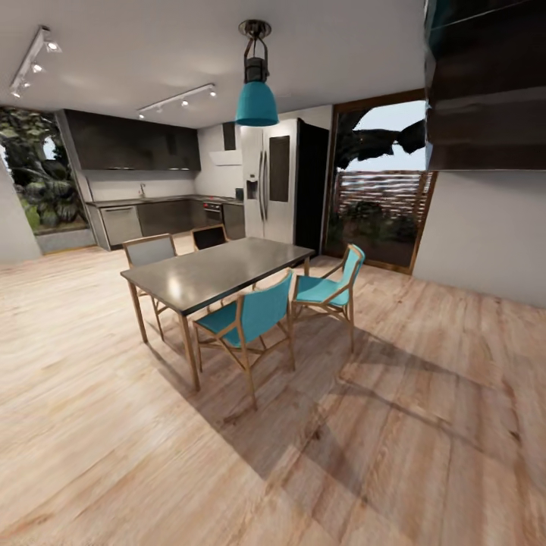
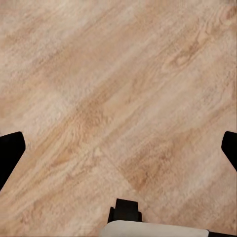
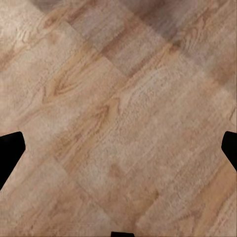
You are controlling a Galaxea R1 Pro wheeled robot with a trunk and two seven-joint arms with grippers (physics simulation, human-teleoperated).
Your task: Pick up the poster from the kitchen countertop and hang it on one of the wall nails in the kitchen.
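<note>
The kitchen countertop is a grey slab far across the room at the back left, with a faucet on it and grey cabinets below. The poster is out of view, and the wall nails are too small to make out from here. My left gripper hangs over bare wooden floor, its dark fingertips spread wide with nothing between them. Over the floor as well, my right gripper is open and holds nothing.
A dark dining table with teal chairs stands between me and the kitchen. A teal pendant lamp hangs above it. A steel fridge is at the back, a glass door at the right. Wooden floor spreads around me.
</note>
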